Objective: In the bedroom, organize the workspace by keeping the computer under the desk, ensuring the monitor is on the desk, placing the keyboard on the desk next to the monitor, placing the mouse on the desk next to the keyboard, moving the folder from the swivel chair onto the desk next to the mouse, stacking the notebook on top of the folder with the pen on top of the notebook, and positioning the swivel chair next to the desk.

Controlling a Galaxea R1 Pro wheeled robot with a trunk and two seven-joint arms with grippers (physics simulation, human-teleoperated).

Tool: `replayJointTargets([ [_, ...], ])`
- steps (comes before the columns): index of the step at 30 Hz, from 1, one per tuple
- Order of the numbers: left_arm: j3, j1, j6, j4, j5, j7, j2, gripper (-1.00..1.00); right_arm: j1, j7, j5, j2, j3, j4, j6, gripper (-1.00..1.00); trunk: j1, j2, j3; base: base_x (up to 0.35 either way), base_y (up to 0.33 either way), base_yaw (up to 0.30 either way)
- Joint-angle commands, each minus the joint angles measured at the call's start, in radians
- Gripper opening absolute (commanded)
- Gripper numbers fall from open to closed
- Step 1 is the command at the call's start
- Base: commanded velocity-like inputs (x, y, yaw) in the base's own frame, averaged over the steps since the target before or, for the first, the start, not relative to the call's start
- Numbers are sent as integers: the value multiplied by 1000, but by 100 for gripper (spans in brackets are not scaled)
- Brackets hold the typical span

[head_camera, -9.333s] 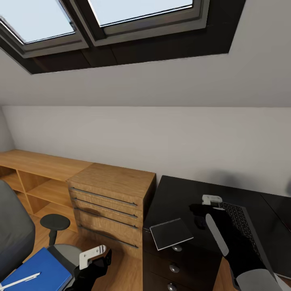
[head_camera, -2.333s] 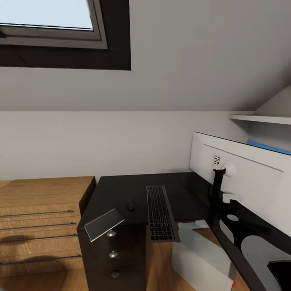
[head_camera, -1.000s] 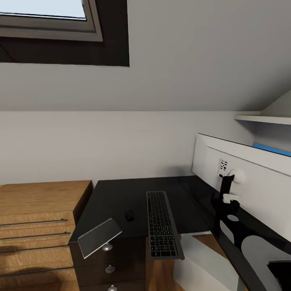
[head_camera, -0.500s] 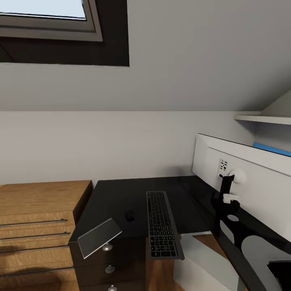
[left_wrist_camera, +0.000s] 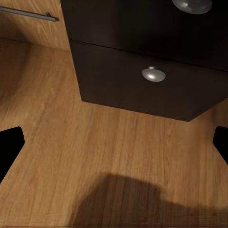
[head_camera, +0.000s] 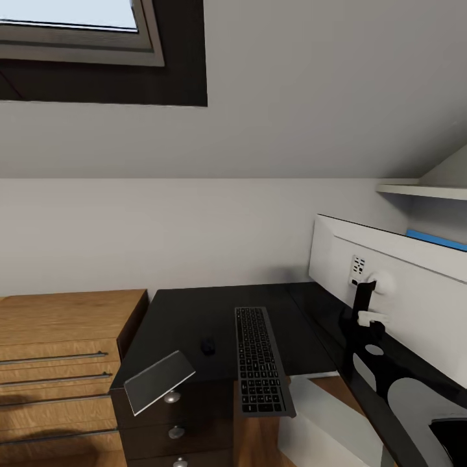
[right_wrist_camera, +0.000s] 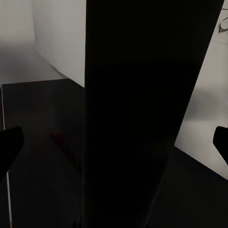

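Sloped grey-white walls and a black-framed skylight fill the upper part of the head view; below them the glossy black bench runs across the lower centre. On it the keyboard lies lengthwise, its near end overhanging the bench edge. The mouse sits just left of the keyboard, apart from it. At lower left of the bench the notebook rests tilted over the front corner. The monitor stands at right, its white back showing, on a black stand. Below the keyboard's near end, the pale computer stands on the wood floor. A wooden drawer unit sits at far left.

The left hand is spread wide over the floor, facing the bench's dark drawers. The right hand is likewise spread, with the monitor's black stand close in front.
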Motion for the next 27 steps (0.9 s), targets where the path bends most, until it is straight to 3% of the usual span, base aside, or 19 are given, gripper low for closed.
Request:
replayJointTargets([
  [1,0,0,4,0,6,2,0,100,-1,-4,-10,-1,9,1,-4,100,0,-1,-1,0,0,0],
  [27,-1,0,2,15,6,3,0,100,-1,-3,-10,-1,10,1,-4,100,0,-1,-1,20,-5,0],
])
